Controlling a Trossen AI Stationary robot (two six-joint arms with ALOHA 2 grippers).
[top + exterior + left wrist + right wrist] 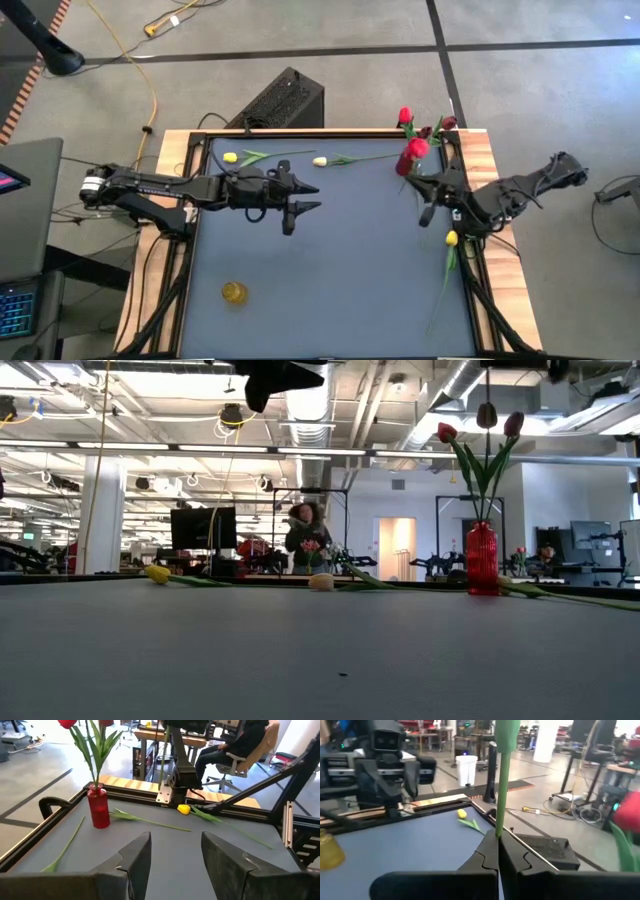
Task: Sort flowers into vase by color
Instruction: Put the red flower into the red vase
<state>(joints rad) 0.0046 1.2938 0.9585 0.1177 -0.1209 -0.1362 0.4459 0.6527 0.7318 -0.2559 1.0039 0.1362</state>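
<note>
A red vase [408,160] stands at the table's far right and holds three tulips, red and dark red [487,415]. My right gripper [425,197] hovers just near of it, shut on an upright green stem [502,780]; that flower's red head shows by the vase. A yellow and a cream tulip lie along the far edge. A second yellow tulip [451,238] lies by the right edge. My left gripper [312,198] is open above the table's middle-left and touches nothing. A yellow vase [233,292] stands near-left. My right gripper pinches the green stem [498,831] between its two fingers, coming level from the table's right, with the fingers across it. The stem stands upright in the hold, rising past the camera. In the left wrist view its lower end [160,785] hangs clear above the table.
Black rails and a wooden rim [480,150] frame the blue mat. A black box [285,98] sits on the floor beyond the far edge. A person sits in a chair [240,750] past the right side. The mat's middle and near half carry nothing but the yellow vase and the tulip by the right edge.
</note>
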